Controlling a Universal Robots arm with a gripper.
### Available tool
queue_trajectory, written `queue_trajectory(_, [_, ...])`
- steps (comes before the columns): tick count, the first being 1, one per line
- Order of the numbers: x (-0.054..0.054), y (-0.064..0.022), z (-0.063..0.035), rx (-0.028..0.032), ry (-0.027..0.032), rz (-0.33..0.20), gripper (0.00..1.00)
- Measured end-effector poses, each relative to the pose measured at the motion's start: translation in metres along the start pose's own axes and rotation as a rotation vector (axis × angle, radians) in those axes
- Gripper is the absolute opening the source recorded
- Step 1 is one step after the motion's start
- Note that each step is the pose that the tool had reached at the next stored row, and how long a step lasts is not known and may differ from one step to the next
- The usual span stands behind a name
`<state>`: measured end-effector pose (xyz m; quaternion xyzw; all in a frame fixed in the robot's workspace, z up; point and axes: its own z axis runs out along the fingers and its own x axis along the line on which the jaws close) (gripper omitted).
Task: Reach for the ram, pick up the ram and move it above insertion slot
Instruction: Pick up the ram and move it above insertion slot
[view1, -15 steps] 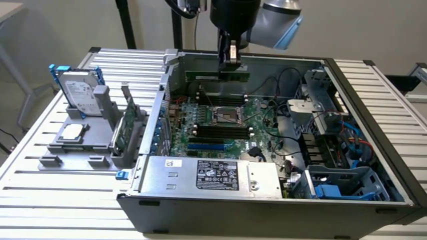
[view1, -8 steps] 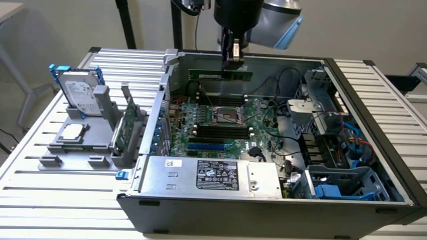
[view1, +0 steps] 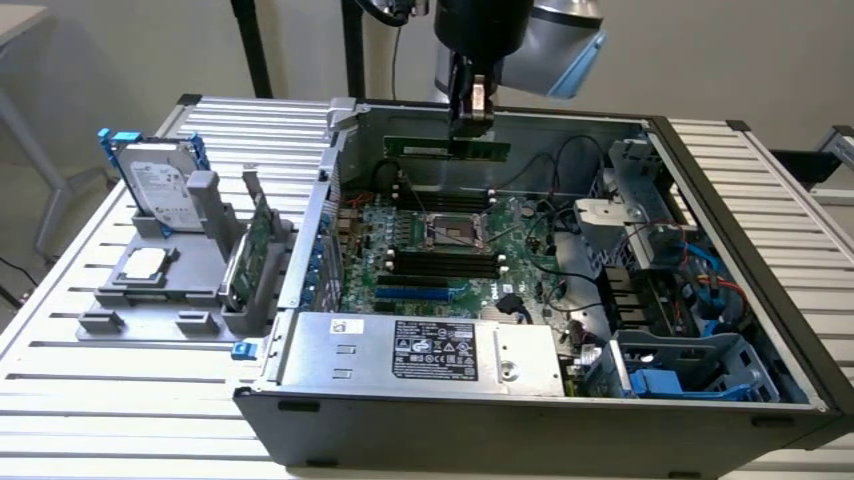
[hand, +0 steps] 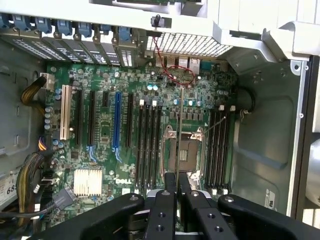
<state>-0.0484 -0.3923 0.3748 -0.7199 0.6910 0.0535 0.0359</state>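
Observation:
The ram (view1: 420, 148), a narrow green stick, hangs level over the far part of the open computer case (view1: 747, 300). My gripper (view1: 470, 130) is shut on its top edge near the middle of the stick. In the wrist view the black fingers (hand: 169, 192) pinch the ram (hand: 177, 150), seen edge-on as a thin dark line over the processor socket (hand: 184, 152). Black memory slots (hand: 150, 145) run parallel on one side of it and more memory slots (hand: 220, 150) on the other. On the motherboard, the slots (view1: 434, 262) lie well below the stick.
On the slatted table at the exterior view's left, a grey fixture (view1: 160, 285) holds a silver hard drive with blue rails (view1: 160, 185) and a green expansion card (view1: 251, 250). Inside the case are the power supply (view1: 427, 350), cables (view1: 574, 290) and a drive cage (view1: 654, 200).

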Motion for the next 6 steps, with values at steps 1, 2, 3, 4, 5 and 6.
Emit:
queue_trajectory(1, [0.0000,0.0000,0.0000,0.0000,0.0001,0.000,0.14])
queue_trajectory(2, [0.0000,0.0000,0.0001,0.0000,0.0001,0.000,0.14])
queue_trajectory(3, [0.0000,-0.0001,0.0000,0.0000,0.0002,0.000,0.14])
queue_trajectory(4, [0.0000,-0.0001,0.0000,-0.0001,0.0003,0.000,0.14])
queue_trajectory(5, [0.0000,-0.0001,0.0000,0.0000,0.0002,0.000,0.14])
queue_trajectory(6, [0.0000,-0.0001,0.0000,-0.0001,0.0003,0.000,0.14])
